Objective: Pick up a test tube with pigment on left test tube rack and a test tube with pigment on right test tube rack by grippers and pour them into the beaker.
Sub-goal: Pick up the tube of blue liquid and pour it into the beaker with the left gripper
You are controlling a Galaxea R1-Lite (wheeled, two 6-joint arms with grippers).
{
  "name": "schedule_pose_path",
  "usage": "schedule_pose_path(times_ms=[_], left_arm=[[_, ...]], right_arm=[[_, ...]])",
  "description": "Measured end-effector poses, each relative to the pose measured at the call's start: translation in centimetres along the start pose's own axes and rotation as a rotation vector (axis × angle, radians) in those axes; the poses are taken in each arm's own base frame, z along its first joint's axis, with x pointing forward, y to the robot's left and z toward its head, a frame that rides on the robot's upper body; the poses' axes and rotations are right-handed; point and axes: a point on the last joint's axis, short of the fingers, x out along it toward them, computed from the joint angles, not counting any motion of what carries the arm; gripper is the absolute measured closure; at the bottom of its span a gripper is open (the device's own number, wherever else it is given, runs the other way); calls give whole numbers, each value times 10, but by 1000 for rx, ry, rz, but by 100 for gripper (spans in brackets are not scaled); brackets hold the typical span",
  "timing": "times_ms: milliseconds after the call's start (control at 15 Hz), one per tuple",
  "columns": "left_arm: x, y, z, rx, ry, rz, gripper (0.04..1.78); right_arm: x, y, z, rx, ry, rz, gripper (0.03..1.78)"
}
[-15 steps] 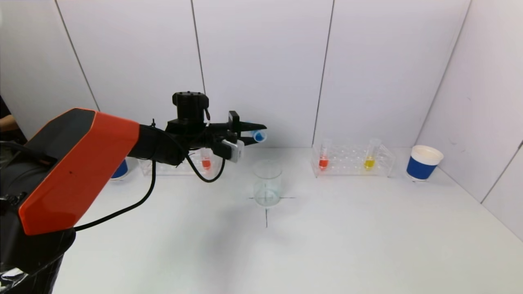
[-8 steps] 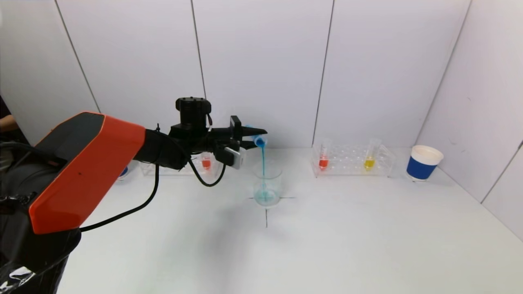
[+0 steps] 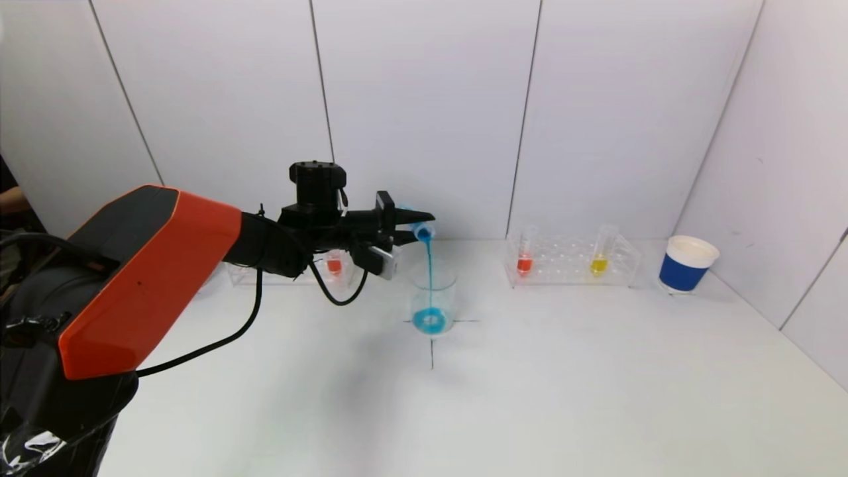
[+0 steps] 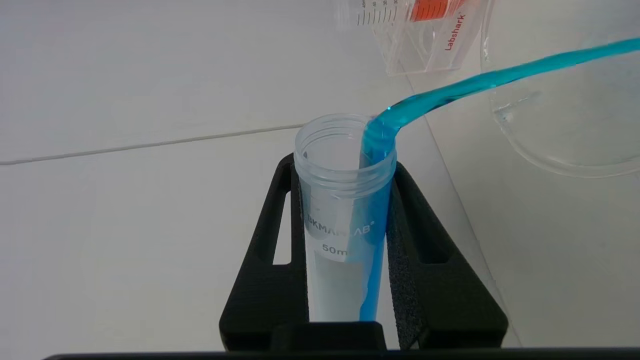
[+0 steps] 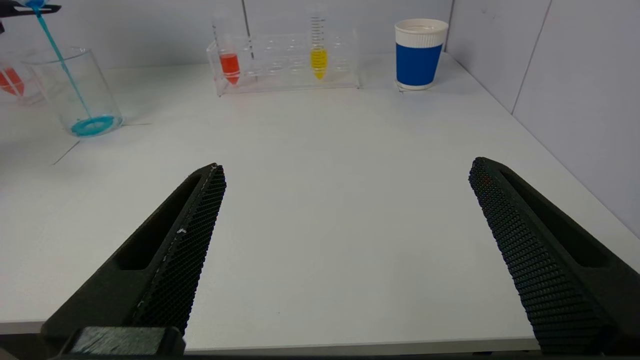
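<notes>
My left gripper [image 3: 414, 222] is shut on a clear test tube [image 3: 420, 229] tipped over the glass beaker [image 3: 434, 298]. A blue stream [image 3: 429, 268] runs from the tube's mouth into the beaker, where blue liquid pools. In the left wrist view the tube [image 4: 340, 210] sits between the black fingers [image 4: 440, 280] of the left gripper [image 4: 344, 172]. The left rack [image 3: 291, 271] holds a red tube [image 3: 334, 264]. The right rack [image 3: 573, 262] holds a red tube [image 3: 525, 260] and a yellow tube [image 3: 599, 260]. My right gripper [image 5: 345, 170] is open and empty above the table's near right edge.
A blue paper cup [image 3: 686, 264] stands right of the right rack, near the side wall. A black cross [image 3: 432, 344] is marked on the white table [image 3: 530, 397] under the beaker. White wall panels close off the back and the right.
The left gripper has tipped the tube further. A blue stream began to fall and blue liquid has gathered in the beaker's bottom. The right gripper has not moved.
</notes>
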Motion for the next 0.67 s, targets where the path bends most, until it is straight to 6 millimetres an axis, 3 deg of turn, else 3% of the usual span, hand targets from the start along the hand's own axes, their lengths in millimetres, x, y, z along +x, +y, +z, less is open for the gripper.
schedule_pose_path(times_ms=[667], left_arm=[[0, 7, -3, 118, 20, 9, 135]], right_arm=[[0, 0, 0, 0, 0, 0, 4]])
